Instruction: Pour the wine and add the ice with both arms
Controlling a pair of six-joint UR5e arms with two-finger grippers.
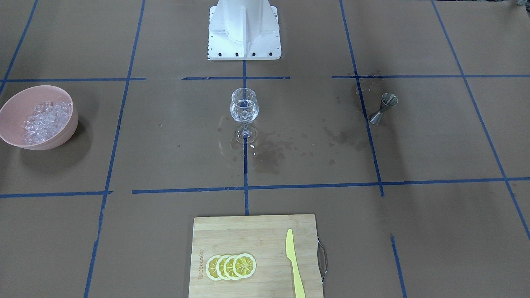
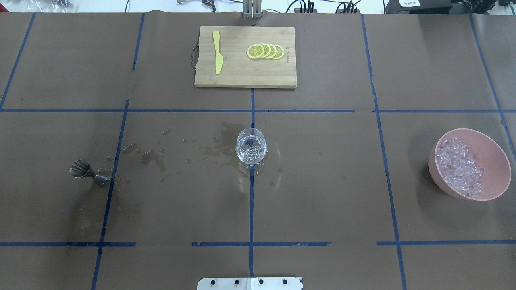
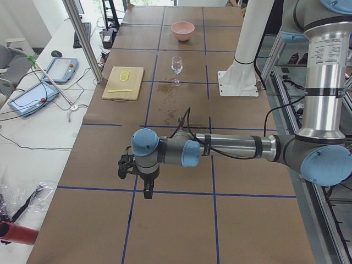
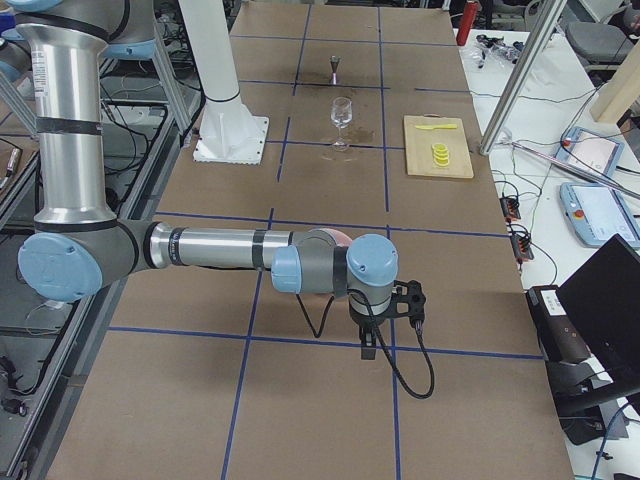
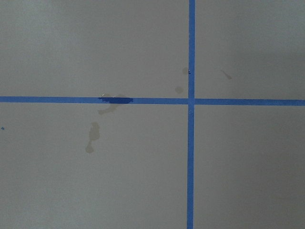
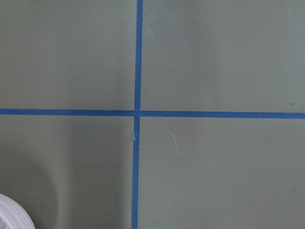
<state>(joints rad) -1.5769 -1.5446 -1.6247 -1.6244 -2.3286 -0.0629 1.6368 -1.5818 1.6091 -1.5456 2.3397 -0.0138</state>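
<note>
Counter (image 2: 322, 181): brown paper, blue-taped.
Ice (image 2: 459, 167): lay heaped in pink bowl (image 2: 494, 161), overhead frame's right.
Left arm (image 3: 231, 147): forearm was level, fingers (image 3: 147, 192) pointed down, grip untellable.
Right arm (image 4: 210, 247): level too, fingers (image 4: 367, 345) down, grip untellable.

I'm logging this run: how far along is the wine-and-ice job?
It looks about finished. The glass holds clear liquid and what look like cubes; the jigger stands upright by spill marks. No step is under way: the left hand and right hand hang at the table's ends, far from the glass. The ice sits in the pink bowl.
</note>
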